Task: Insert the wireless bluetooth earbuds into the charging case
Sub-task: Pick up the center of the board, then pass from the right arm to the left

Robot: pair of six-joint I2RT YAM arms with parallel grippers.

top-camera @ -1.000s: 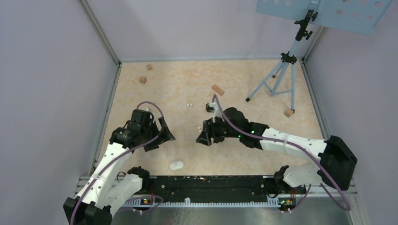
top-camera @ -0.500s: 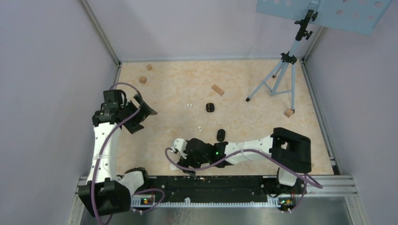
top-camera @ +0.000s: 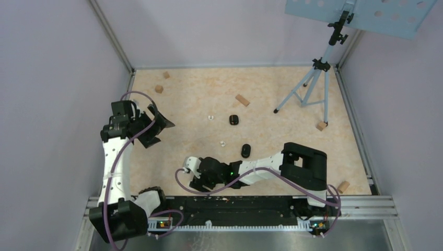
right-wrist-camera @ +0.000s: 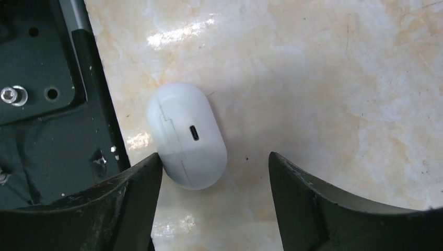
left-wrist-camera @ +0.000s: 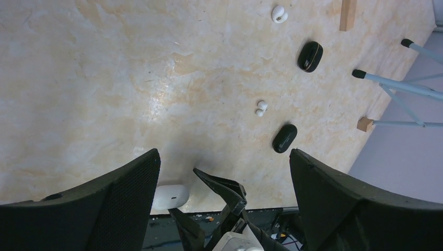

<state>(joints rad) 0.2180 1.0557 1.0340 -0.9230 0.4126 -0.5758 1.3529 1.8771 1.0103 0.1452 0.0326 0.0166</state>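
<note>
The white charging case (right-wrist-camera: 186,135) lies shut on the table by the front rail, its port facing up. My right gripper (right-wrist-camera: 214,159) hangs low over it, open; the case's near end sits between the fingers, against the left finger (right-wrist-camera: 136,193). From above, the right gripper (top-camera: 194,180) covers the case. Two white earbuds (top-camera: 211,117) (top-camera: 222,142) lie mid-table, also seen from the left wrist as earbuds (left-wrist-camera: 279,14) (left-wrist-camera: 260,108). My left gripper (top-camera: 156,125) is raised at the left, open and empty (left-wrist-camera: 223,157).
Two black oval cases (top-camera: 233,119) (top-camera: 245,150) lie near the earbuds. Several wooden blocks (top-camera: 242,100) (top-camera: 159,89) (top-camera: 343,186) are scattered about. A tripod (top-camera: 313,83) stands at the back right. The black rail (top-camera: 251,205) runs along the front edge.
My right arm swung from mid-table back to the front edge and came down over the white case, jaws wider. My left arm pulled away to the left and rose.
</note>
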